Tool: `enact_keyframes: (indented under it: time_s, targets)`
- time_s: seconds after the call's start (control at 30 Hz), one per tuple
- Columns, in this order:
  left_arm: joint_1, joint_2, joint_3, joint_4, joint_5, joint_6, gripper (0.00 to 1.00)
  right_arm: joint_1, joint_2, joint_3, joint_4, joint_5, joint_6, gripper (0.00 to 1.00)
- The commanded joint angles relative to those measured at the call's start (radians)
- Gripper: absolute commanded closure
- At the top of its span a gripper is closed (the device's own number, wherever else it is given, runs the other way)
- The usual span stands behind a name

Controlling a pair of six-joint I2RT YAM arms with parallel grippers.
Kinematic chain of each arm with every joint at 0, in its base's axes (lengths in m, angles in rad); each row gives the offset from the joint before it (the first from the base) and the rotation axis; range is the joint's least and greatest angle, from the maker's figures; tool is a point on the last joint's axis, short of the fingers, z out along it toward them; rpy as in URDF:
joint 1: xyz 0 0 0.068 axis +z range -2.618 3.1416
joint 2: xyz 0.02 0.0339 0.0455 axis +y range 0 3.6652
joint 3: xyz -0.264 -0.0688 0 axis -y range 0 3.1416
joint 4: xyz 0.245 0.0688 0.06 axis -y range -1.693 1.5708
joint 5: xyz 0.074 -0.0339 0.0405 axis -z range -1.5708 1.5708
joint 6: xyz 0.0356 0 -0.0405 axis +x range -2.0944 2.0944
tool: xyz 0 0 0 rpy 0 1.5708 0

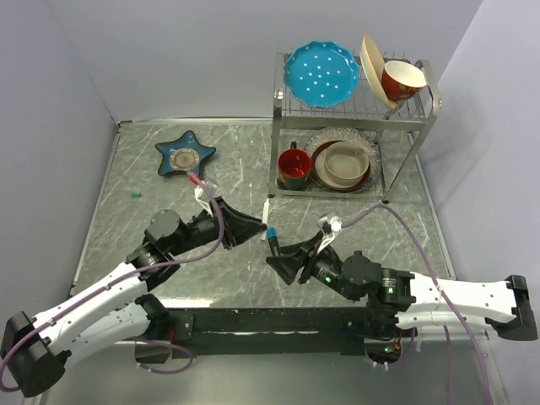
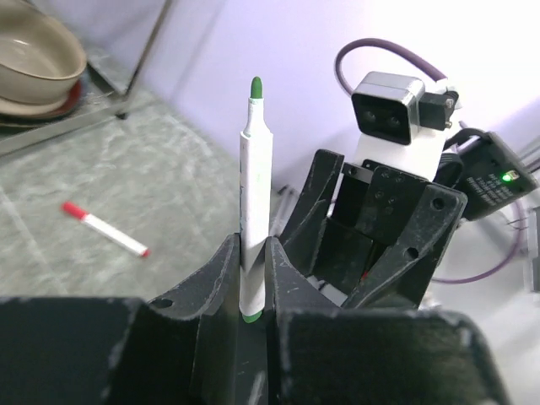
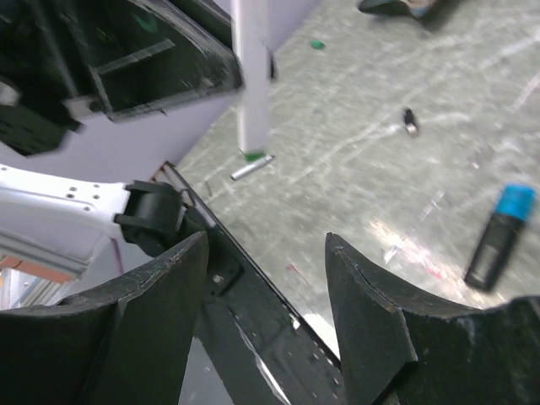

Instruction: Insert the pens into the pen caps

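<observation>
Starting far left of the dish rack (image 1: 354, 110): teal cap (image 1: 135, 195) lies alone on the table, well apart from the rack and nearer the left wall.

Star dish (image 1: 185, 155) sits on the table left of the rack, roughly level w/ its lower shelf.

Left claw (image 1: 253, 226) is front-left of the rack, pointing toward the right arm. It is clenched on a white pen (image 2: 253, 186). Pen stands upright betw. the fingers (image 2: 215, 278), green tip up, green butt end just showing below the grip.

Red-capped pen (image 2: 105, 229) lies flat on the table, on the rack side of the left claw. It is untouched.

Marker (image 1: 274, 240), black w/ blue end, lies on the table in front of the rack's left leg, betw. the two claws, touching neither.

Black cap (image 3: 409, 121) lies on the table in the right wrist view. Its place vs. the rack I cannot tell.

Right claw (image 3: 266, 245) is in front of the rack, below its left half in the top view, facing the left claw. Jaws released, spread wide, nothing betw. them. Held pen hangs beyond its tips, apart from them.
</observation>
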Motion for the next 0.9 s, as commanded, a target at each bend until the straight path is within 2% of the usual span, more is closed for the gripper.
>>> enact_keyframes:
  time_s: [0.0, 0.1, 0.4, 0.6, 0.77, 0.87]
  targets:
    - [0.000, -0.024, -0.053, 0.230, 0.015, -0.174, 0.99, -0.001, 0.057, 0.100, 0.114, -0.057, -0.066, 0.36]
    - [-0.002, -0.038, -0.078, 0.289, 0.028, -0.202, 0.99, -0.004, 0.097, 0.135, 0.115, -0.065, -0.075, 0.39]
    - [-0.008, -0.093, -0.109, 0.301, 0.015, -0.208, 0.99, -0.015, 0.200, 0.238, 0.065, -0.008, -0.081, 0.45]
    - [-0.010, -0.116, -0.135, 0.299, 0.002, -0.207, 0.99, -0.029, 0.214, 0.255, 0.071, 0.015, -0.092, 0.56]
    - [-0.010, -0.114, -0.138, 0.295, 0.004, -0.202, 0.99, -0.035, 0.223, 0.264, 0.074, 0.015, -0.096, 0.57]
    - [-0.011, -0.107, -0.150, 0.319, 0.004, -0.211, 0.99, -0.040, 0.233, 0.267, 0.077, 0.006, -0.096, 0.63]
